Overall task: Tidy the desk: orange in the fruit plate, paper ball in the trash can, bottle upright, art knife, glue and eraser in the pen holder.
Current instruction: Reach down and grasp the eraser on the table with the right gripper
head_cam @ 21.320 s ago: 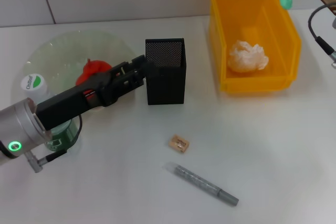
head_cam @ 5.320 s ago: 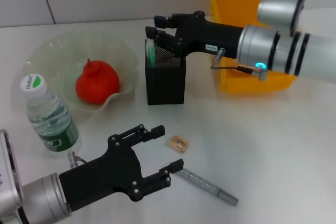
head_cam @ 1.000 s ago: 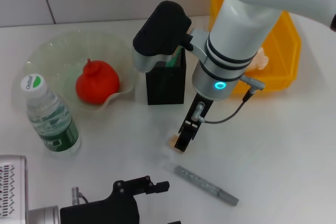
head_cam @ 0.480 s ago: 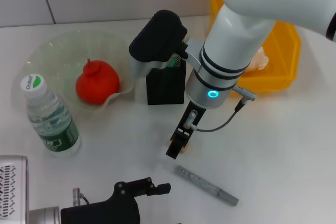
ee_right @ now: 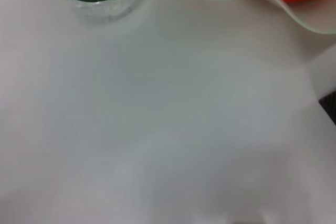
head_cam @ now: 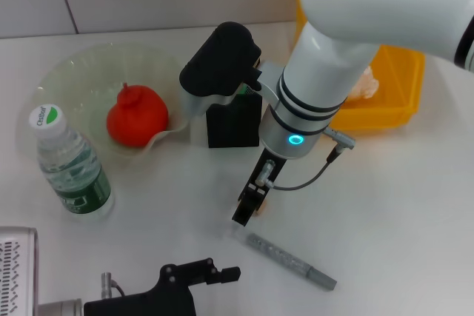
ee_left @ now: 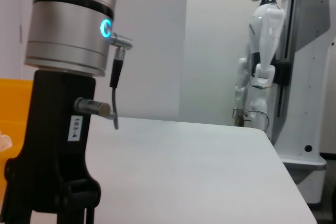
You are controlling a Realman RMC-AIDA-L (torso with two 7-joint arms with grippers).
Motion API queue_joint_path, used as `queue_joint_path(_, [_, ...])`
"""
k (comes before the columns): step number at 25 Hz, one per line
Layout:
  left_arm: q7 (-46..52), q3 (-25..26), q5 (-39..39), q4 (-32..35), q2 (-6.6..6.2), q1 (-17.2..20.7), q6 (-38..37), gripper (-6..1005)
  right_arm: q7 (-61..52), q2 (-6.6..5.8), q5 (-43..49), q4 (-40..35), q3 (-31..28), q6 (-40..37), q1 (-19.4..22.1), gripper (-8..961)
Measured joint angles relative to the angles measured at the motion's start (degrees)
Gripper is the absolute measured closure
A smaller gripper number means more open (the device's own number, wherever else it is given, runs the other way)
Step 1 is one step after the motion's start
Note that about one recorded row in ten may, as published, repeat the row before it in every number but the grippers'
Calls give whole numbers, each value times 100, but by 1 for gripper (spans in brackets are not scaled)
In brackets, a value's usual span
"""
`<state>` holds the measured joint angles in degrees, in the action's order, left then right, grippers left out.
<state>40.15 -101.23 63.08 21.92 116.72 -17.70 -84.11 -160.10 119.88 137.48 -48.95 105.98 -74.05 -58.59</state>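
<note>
Above the white surface (head_cam: 385, 205), the right tool (head_cam: 246, 209) has dropped onto the eraser (head_cam: 258, 208), its fingers spread wide; the tan block peeks out just beside it, ahead of the pen holder (head_cam: 233, 125). Left tool (head_cam: 215, 275) idles low, apparently parted.

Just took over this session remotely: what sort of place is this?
Most likely a robotics lab staged as a desk: a white table against a white wall, a white humanoid robot standing beyond it, and props such as a pen holder and yellow trash can.
</note>
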Motion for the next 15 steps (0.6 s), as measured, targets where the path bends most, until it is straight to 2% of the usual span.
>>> queue_joint_path(11, [0, 23, 65, 18, 0, 4, -60, 303, -88, 0, -108, 103, 32, 102, -40, 223])
queue_joint_path(15, [-11, 28, 65, 3, 0, 4, -91, 303, -89, 0, -108, 178, 43, 102, -90, 342])
